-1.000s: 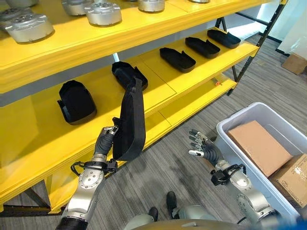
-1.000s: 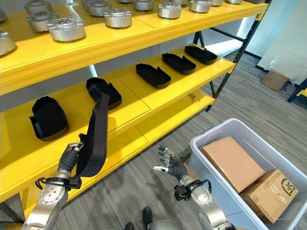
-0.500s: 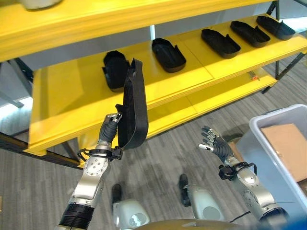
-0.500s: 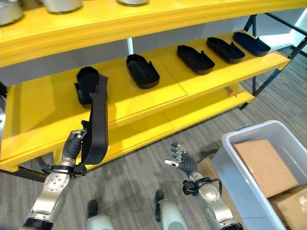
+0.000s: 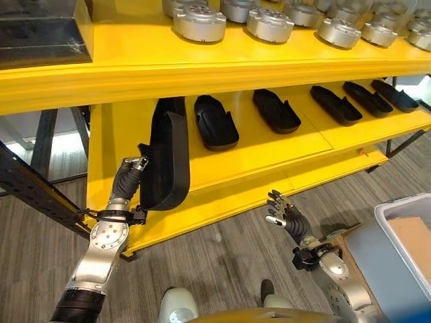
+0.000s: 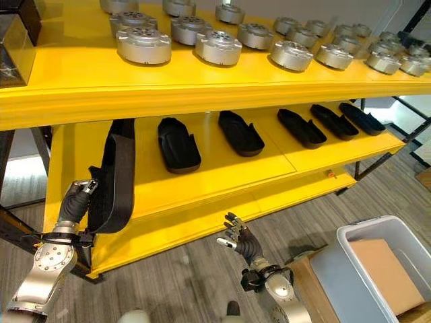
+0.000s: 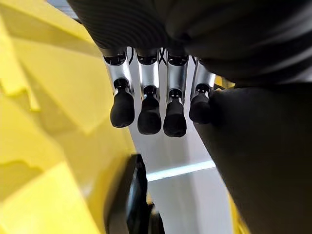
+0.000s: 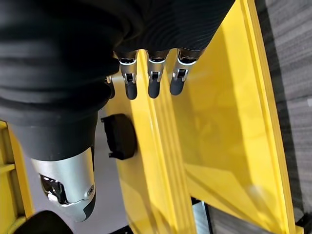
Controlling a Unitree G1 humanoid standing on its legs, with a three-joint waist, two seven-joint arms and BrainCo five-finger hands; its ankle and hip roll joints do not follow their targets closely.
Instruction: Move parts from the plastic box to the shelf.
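My left hand (image 5: 126,180) is shut on a long black shell-shaped part (image 5: 166,158) and holds it upright before the left end of the yellow shelf's middle level (image 5: 269,145). In the left wrist view its fingers (image 7: 148,116) curl beside the black part (image 7: 263,161). Several like black parts (image 5: 215,122) lie in a row on that level. My right hand (image 5: 285,216) is open, fingers spread, high over the floor. The grey plastic box (image 6: 355,268) stands at the lower right with a cardboard box (image 6: 387,272) in it.
Several round silver parts (image 5: 199,21) stand on the shelf's top level, with a black case (image 5: 40,30) at its left end. A dark metal frame (image 5: 34,192) stands left of the shelf. Grey carpet (image 5: 222,256) lies between shelf and box.
The camera has swung left and up, so the box now sits at the picture's right edge. My left hand has carried the black part leftwards along the shelf, closer to the middle level.
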